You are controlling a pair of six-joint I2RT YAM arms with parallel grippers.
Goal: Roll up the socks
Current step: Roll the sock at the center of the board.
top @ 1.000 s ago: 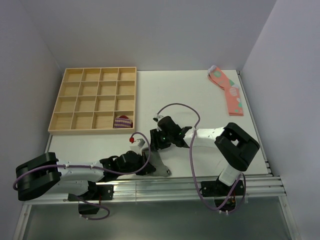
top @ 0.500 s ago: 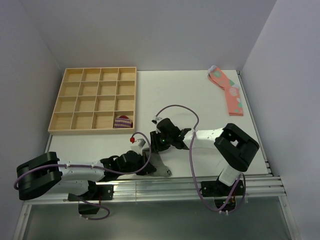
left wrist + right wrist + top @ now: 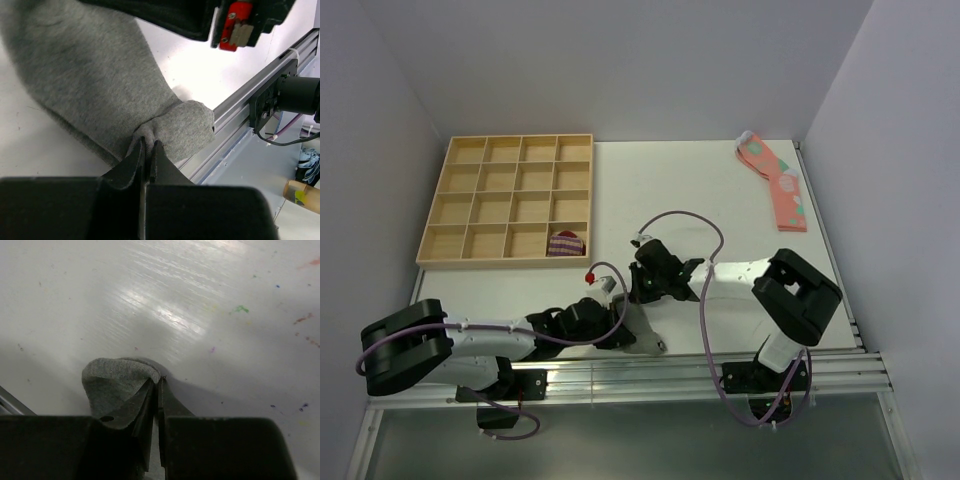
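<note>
One of the grey socks [image 3: 648, 330] lies flat near the table's front edge, between the two arms. My left gripper [image 3: 621, 335] is shut on a pinched fold of it [image 3: 146, 142] beside the rounded toe end [image 3: 192, 129]. My right gripper [image 3: 638, 294] is shut on the sock's other end, a lifted grey flap [image 3: 117, 380] that curls over the left finger [image 3: 135, 407]. In the left wrist view the grey sock [image 3: 90, 75] stretches away to the upper left, under the right arm's black wrist [image 3: 200, 15]. The cuff stripes are hidden.
A wooden compartment tray [image 3: 505, 150] stands at the back left, with a purple-striped sock bundle [image 3: 565, 243] in its near right cell. Pink spotted socks [image 3: 778, 185] lie at the back right. An aluminium rail [image 3: 720, 365] runs along the front edge, close to the sock's toe.
My right gripper has shut on the sock's end. Both arms have shifted slightly; the left stays shut on its fold.
</note>
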